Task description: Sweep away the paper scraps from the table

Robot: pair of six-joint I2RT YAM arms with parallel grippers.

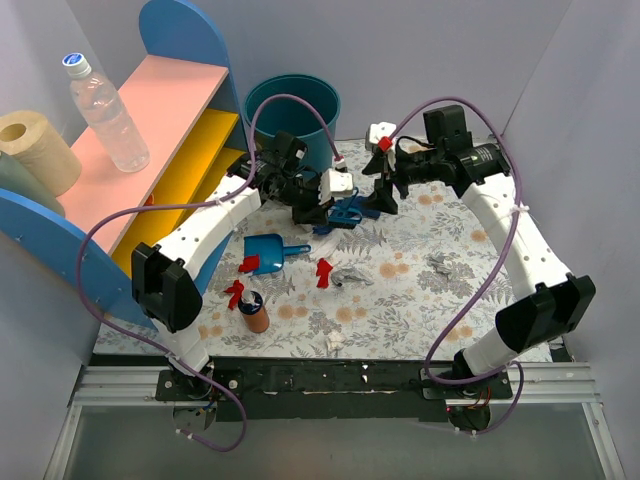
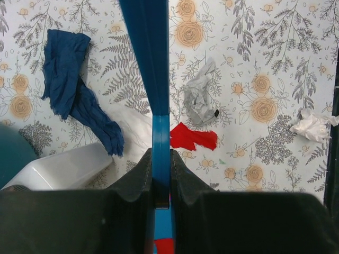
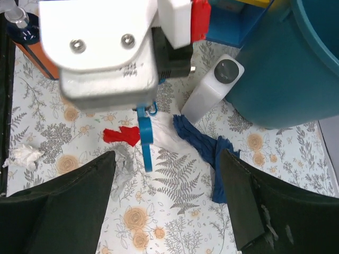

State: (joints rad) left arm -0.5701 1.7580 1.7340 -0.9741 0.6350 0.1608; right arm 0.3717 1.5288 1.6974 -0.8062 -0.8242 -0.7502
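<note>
My left gripper [image 1: 318, 203] is shut on the blue hand brush [image 2: 150, 63], whose thin blue edge runs between the fingers [image 2: 142, 169]. It also shows in the right wrist view [image 3: 100, 58], with the brush [image 3: 144, 145] hanging over the table [image 1: 400, 300]. Beside the brush lie a dark blue scrap [image 2: 74, 90], a red scrap [image 2: 193, 137], a silver-grey scrap [image 2: 200, 98] and a white scrap [image 2: 313, 127]. More red scraps [image 1: 236, 294] lie near the blue dustpan [image 1: 265, 250]. My right gripper [image 3: 164, 211] is open and empty, above the dark blue scrap [image 3: 204, 144].
A blue bin [image 1: 292, 110] stands at the back. A white bottle [image 3: 212, 90] stands next to it. The pink-and-yellow shelf [image 1: 180, 120] with a water bottle [image 1: 105, 105] is at the left. An orange bottle [image 1: 255, 313] stands near the front left.
</note>
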